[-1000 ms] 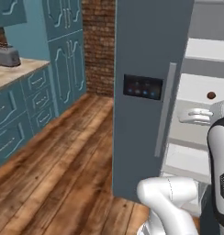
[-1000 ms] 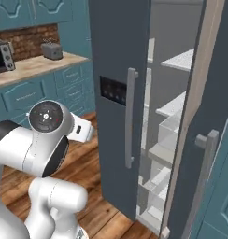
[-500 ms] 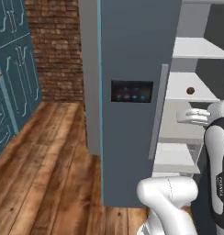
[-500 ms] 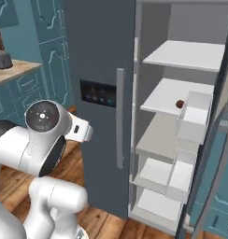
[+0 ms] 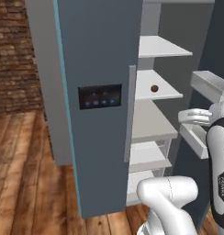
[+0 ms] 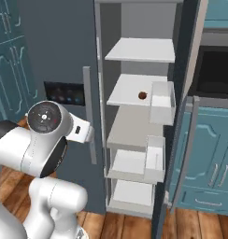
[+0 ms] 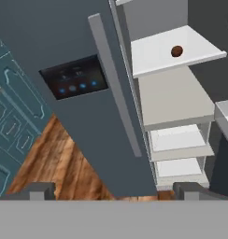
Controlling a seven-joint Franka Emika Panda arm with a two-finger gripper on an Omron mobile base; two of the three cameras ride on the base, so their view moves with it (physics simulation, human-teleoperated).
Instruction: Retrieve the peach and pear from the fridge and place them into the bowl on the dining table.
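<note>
The peach (image 7: pixel 176 51) sits alone on a white shelf (image 7: pixel 158 58) inside the fridge (image 5: pixel 98 55), roughly at the middle height of the open right-hand compartment, a little back from the shelf's front edge and toward its right side as the hand view shows it. It lies loose on the flat shelf with nothing beside it, which should leave room for a grasp from the front. In the base views the same small dark red fruit shows on that shelf, with one bare shelf above it and wider grey and white shelves below. The pear cannot be made out on any visible shelf, so it may lie somewhere hidden. The fridge's right door (image 6: pixel 181 116) is swung wide, its bins (image 6: pixel 161 102) standing just beside the shelf that carries the peach, so the way in is clear; the left door, with its black panel of blue lights (image 5: pixel 100 96) and its long pale handle (image 5: pixel 130 112), is closed. The tool (image 7: pixel 113 189) is spread as wide as it goes and has hold of nothing; its two dark tips rise at the bottom of the hand view, aimed at the lower part of the closed door and the wooden floor (image 5: pixel 26 165). The peach therefore lies well apart from the tool, higher and off to the right of where it points and deeper inside the compartment. By my judgement the step in hand is the approach, and the reach calls for lifting and swinging the tool toward that shelf.
</note>
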